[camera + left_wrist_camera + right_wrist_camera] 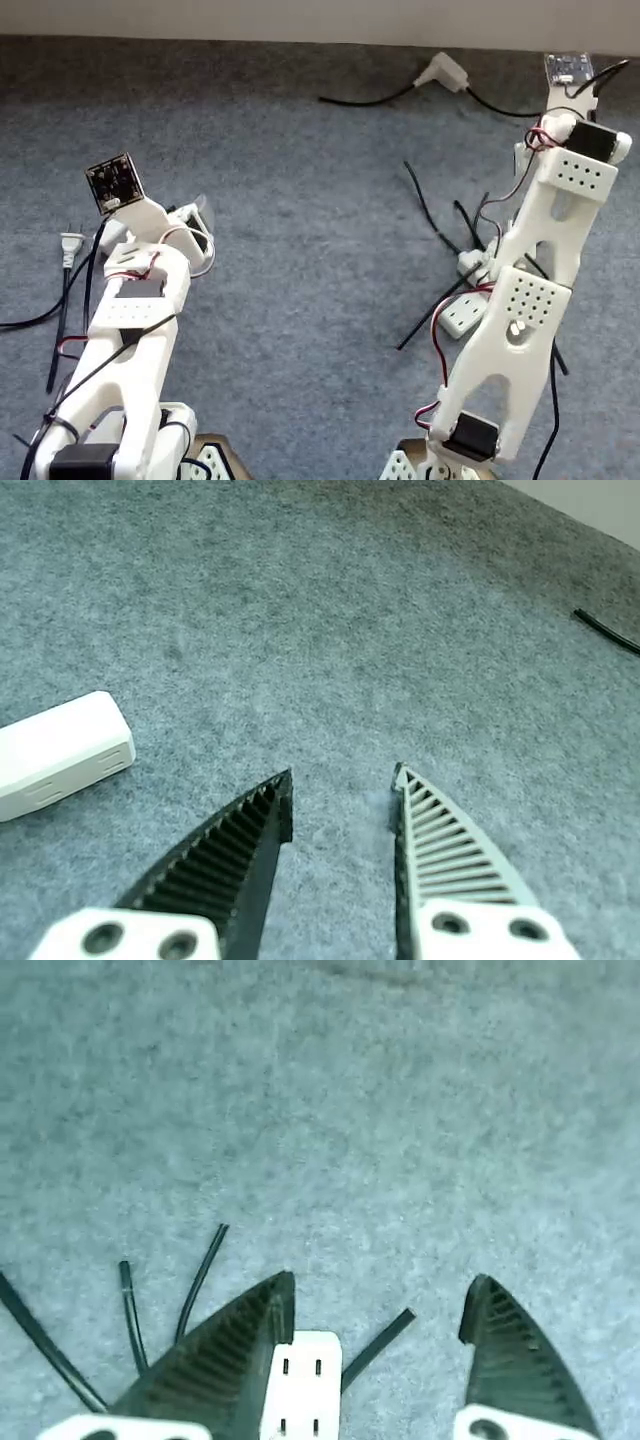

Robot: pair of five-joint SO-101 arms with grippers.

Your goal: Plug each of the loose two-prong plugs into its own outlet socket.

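At the far left of the grey bench (320, 250) a two-prong plug (70, 245) lies on its black cord, just left of the left arm. The left pincer (342, 775) is spread and empty over bare felt, with a white block (60, 755), probably a socket, beside it. Under the right arm sit more sockets (463, 315) among loose cords (200, 1280). The right pincer (382, 1280) is spread, and a slotted socket (300, 1385) lies close by one jaw. A second plug (445, 72) lies far back. The plugs look light and hard, with thin prongs. They are best pinched across the body, not by cord or prongs. The sockets will likely slide unless held.
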